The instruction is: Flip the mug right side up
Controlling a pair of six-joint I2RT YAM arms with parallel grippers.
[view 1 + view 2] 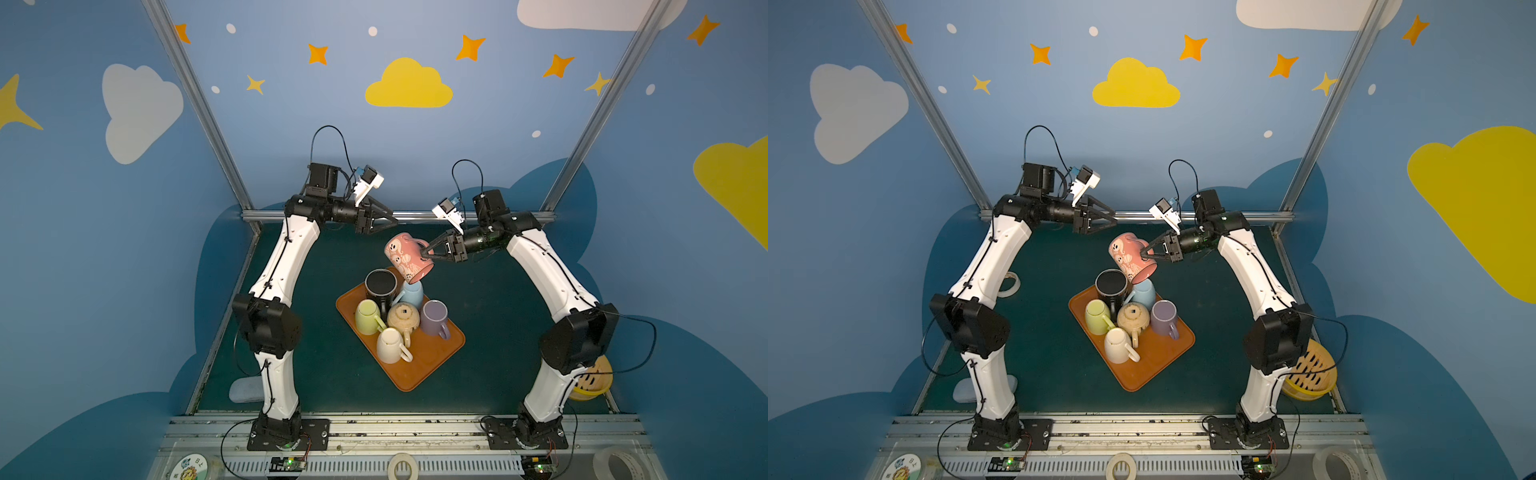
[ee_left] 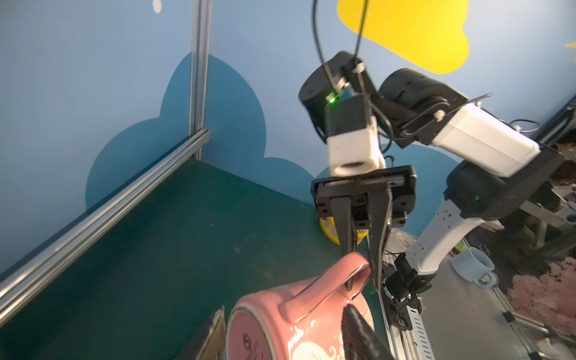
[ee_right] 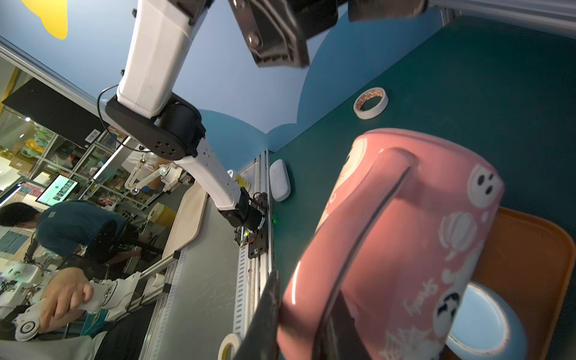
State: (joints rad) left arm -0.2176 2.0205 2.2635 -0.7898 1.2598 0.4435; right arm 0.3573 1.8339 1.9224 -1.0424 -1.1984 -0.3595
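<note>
The pink mug [image 1: 405,257] [image 1: 1128,257] with white ghost prints hangs tilted in the air above the far end of the orange tray [image 1: 415,370]. Its base points up and left and its mouth faces down at the tray. My right gripper [image 1: 427,252] [image 3: 302,318] is shut on the mug's handle [image 2: 336,274]. My left gripper [image 1: 392,219] [image 2: 285,308] is open just up and left of the mug's base [image 2: 249,339], its fingers still short of the base. I see no grip there.
Several other mugs stand on the tray, among them a black one [image 1: 380,286] and a light blue one [image 1: 411,293] right under the pink mug. A tape roll [image 1: 1009,282], a grey pad [image 1: 245,390] and a yellow basket [image 1: 1308,374] lie by the table's sides.
</note>
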